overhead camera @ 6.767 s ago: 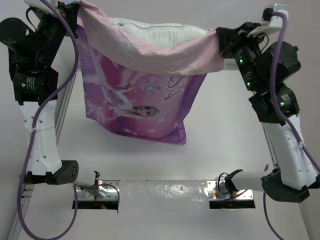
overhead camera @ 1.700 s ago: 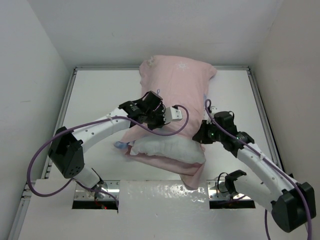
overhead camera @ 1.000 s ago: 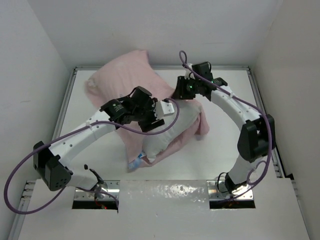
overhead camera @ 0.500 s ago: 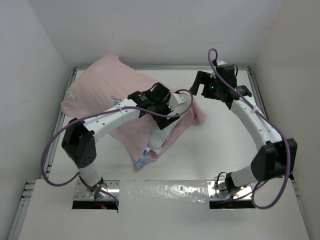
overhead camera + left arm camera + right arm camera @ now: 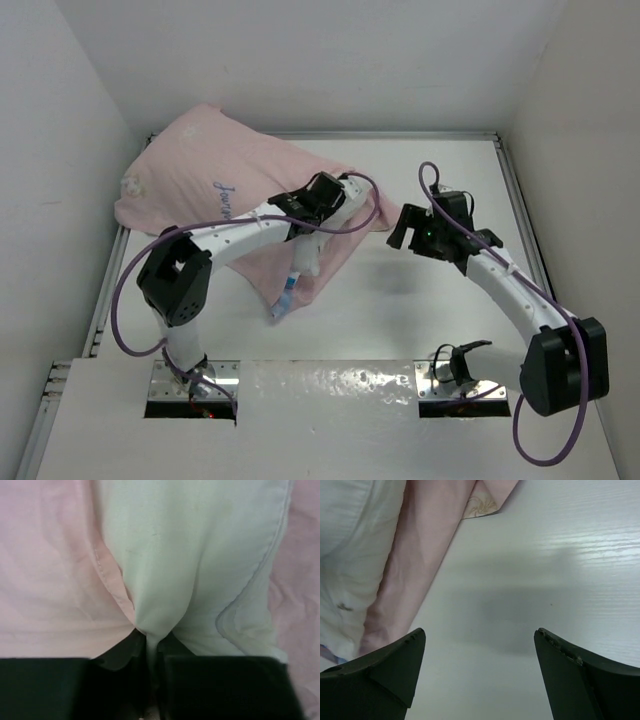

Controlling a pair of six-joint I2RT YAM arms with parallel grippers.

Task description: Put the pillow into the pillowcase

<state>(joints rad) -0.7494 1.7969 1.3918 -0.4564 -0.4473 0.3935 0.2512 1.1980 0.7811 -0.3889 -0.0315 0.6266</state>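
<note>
The left arm (image 5: 230, 238) and the right arm (image 5: 515, 295) both wear white shells between bulky black joint housings. A purple cable (image 5: 125, 290) loops loosely along each one. The left hand (image 5: 312, 228) and right hand (image 5: 400, 230) are matte black; the right's fingers (image 5: 380, 670) are broad, blunt wedges.

- My left arm (image 5: 235, 235): reaches forward and inward, elbow bent close above its base.
- My left gripper (image 5: 152, 642): jaws nearly together, pinching a fold of the pillow (image 5: 195, 555).
- My right arm (image 5: 510, 285): stretched forward, angled inward.
- My right gripper (image 5: 479, 640): jaws wide apart, holding nothing.
</note>
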